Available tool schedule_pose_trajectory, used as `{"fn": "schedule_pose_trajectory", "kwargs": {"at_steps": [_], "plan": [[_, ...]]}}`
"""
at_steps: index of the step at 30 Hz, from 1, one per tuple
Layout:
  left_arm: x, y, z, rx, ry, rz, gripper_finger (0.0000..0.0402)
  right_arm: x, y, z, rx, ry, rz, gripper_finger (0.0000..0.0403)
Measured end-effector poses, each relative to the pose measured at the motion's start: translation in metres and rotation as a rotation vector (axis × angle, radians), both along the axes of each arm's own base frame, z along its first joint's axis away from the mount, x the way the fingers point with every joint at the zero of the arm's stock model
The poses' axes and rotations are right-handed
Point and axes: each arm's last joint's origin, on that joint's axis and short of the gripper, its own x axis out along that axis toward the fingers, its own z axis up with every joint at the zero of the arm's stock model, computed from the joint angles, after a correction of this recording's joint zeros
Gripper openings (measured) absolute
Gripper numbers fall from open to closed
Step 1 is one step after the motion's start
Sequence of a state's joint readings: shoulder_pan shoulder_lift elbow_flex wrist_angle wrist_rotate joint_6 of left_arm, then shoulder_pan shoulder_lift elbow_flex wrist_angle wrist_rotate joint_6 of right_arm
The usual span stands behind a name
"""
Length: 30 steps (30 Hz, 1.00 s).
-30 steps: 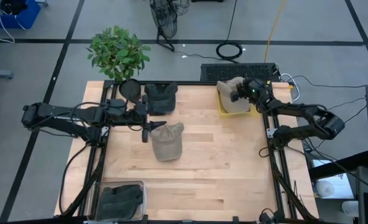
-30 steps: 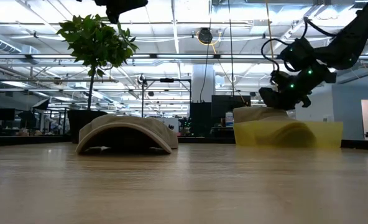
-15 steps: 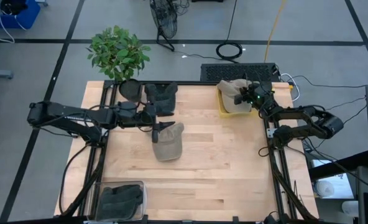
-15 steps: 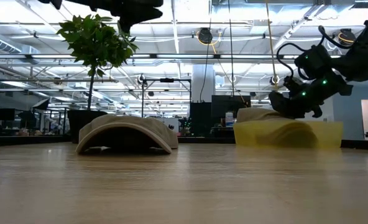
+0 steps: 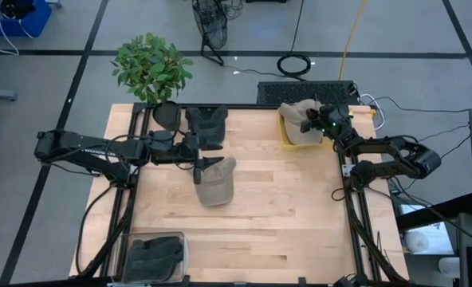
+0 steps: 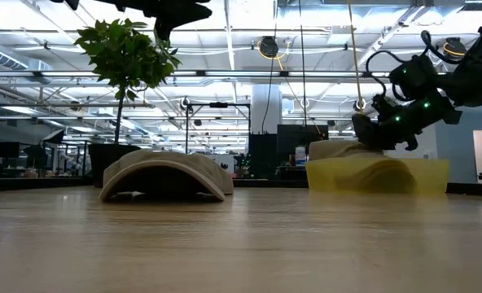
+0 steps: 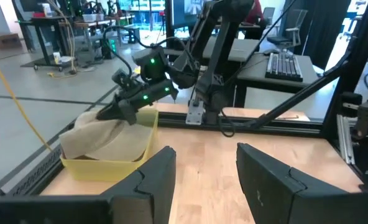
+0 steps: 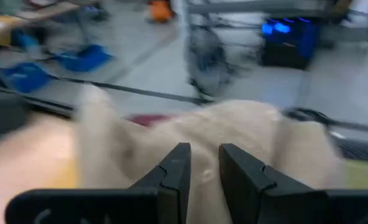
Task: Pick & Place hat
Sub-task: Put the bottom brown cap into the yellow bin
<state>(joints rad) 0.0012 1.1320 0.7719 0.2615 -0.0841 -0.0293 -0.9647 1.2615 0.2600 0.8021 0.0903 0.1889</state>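
The right gripper [image 5: 309, 121] is low over the yellow bin [image 5: 287, 137] at the far right corner of the table [image 5: 284, 215], its fingers only a narrow gap apart on a tan hat [image 5: 298, 112] that lies crumpled in the bin; I judge they grip the cloth, but this is not sure. The left gripper [image 5: 200, 163] hangs with its fingers spread, above a second tan hat [image 5: 217, 182] that rests near the table's middle, well apart from the bin. A dark hat [image 5: 206, 126] lies at the far edge, left of the bin. One risk is that the soft cloth catches on a finger and is pulled out of the bin when the arm rises. The fabric is limp and folds easily. The bin looks like thin translucent plastic, so it may slide or tip on the smooth wood if it is pushed.
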Motion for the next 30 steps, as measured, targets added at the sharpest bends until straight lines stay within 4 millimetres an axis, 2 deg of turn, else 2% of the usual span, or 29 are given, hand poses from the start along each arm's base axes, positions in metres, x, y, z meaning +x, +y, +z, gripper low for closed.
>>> {"fn": "schedule_pose_trajectory", "kwargs": {"at_steps": [4,12,17,25,30], "plan": [[0.000,0.000,0.000,0.003,0.003,0.001,0.0172,0.006,0.005,0.011,-0.061,-0.059,0.125,0.0071],[0.000,0.000,-0.001,0.000,0.006,0.002,0.0172,0.018,0.018,0.023,-0.123,-0.099,0.206,0.0071],[0.000,0.000,-0.001,-0.006,0.005,0.003,0.0172,0.028,0.026,0.012,-0.050,-0.054,0.261,0.0070],[0.000,0.000,0.000,-0.007,-0.003,0.003,0.0172,0.033,0.020,-0.014,0.019,0.050,0.181,0.0070],[0.000,0.000,0.000,0.001,-0.003,0.002,0.0172,0.038,0.018,-0.012,-0.048,0.029,0.200,0.0070]]}}
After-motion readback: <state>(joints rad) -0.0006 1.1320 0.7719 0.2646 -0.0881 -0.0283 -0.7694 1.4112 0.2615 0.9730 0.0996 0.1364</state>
